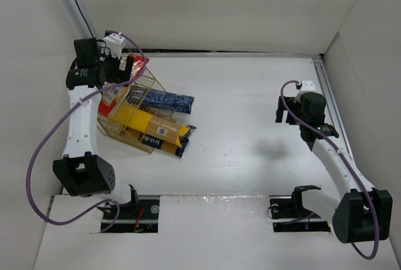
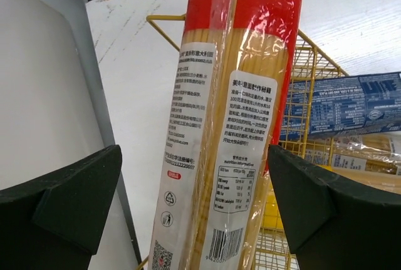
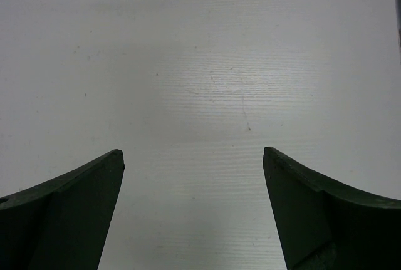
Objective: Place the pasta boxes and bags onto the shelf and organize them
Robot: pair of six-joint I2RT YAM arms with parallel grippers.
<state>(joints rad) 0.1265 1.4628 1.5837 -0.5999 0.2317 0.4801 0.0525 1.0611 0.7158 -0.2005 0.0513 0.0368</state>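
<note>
The golden wire-mesh shelf [image 1: 145,85] lies at the table's left, also in the left wrist view [image 2: 311,63]. A dark blue box [image 1: 166,101] rests on it and sticks out right, also in the left wrist view [image 2: 344,104]. A plain yellow bag [image 1: 145,121] and a yellow pack with a dark label [image 1: 161,141] lie at its front. A red-and-clear bag [image 2: 235,94] stands between my left gripper's [image 2: 194,151] wide-open jaws at the shelf's left edge; it also shows in the top view [image 1: 111,97]. My right gripper [image 1: 287,112] is open and empty, also in its own wrist view [image 3: 193,151].
A white side wall [image 2: 44,94] stands close on the left of the left gripper and the shelf. The back wall runs behind the shelf. The right gripper hangs over bare white table [image 3: 200,63].
</note>
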